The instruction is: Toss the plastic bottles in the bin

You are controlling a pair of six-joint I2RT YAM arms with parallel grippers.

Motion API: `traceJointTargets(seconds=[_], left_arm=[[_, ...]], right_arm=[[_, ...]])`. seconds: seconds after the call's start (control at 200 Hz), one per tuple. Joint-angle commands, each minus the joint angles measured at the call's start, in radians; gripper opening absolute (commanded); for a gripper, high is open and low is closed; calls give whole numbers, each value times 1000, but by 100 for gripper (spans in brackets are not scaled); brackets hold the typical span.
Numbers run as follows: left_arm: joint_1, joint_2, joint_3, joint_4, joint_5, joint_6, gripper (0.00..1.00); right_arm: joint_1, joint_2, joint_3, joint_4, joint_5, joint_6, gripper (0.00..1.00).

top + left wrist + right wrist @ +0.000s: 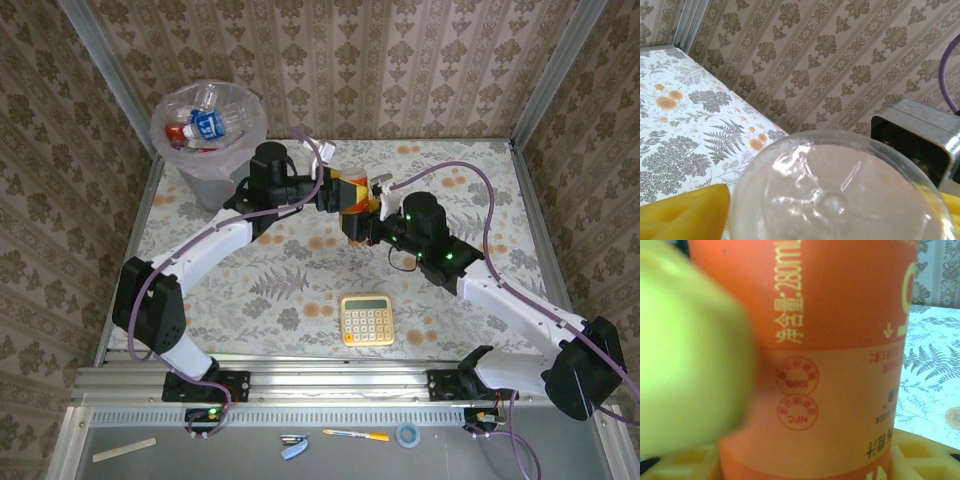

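Above the floral counter (300, 290), the right tool (361, 226) clamped an orange-labelled clear plastic bottle (840, 365); whether the nine-o'clock left tool (339, 191) gripped it was unclear.

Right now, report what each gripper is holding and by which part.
The right gripper holds the orange-labelled bottle by its labelled body. The left gripper's fingers flank its clear base; whether they grip it cannot be told.

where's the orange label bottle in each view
top external: orange label bottle just above the picture's centre.
left wrist: bottle at lower middle, clear base toward the camera.
right wrist: bottle at centre, very close, label facing the camera.
shared landmark: the floral table.
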Motion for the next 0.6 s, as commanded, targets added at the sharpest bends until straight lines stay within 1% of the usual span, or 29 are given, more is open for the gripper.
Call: traceJointTargets(seconds=[0.0, 0.13, 0.215, 0.255, 0.335, 0.475, 0.595], left_arm=[[-7, 6, 32, 2, 7, 8, 70], [-4, 1, 27, -12, 4, 17, 50], [3, -7, 21, -11, 0, 20, 37], [10, -14, 17, -13, -6, 20, 33], [23, -35, 6, -21, -20, 28, 31], [50, -92, -15, -60, -50, 66, 30], [77, -150, -46, -83, -80, 95, 29]], right_arm=[[8, -17, -2, 36, -19, -6, 45], [8, -23, -2, 23, -10, -9, 47], [8, -24, -2, 17, -4, -8, 53], [8, -23, -1, 12, -4, -7, 57], [8, -23, 2, -4, -4, -8, 67], [6, -26, 3, -34, 3, -6, 79], [5, -38, -10, -48, 24, -2, 94]])
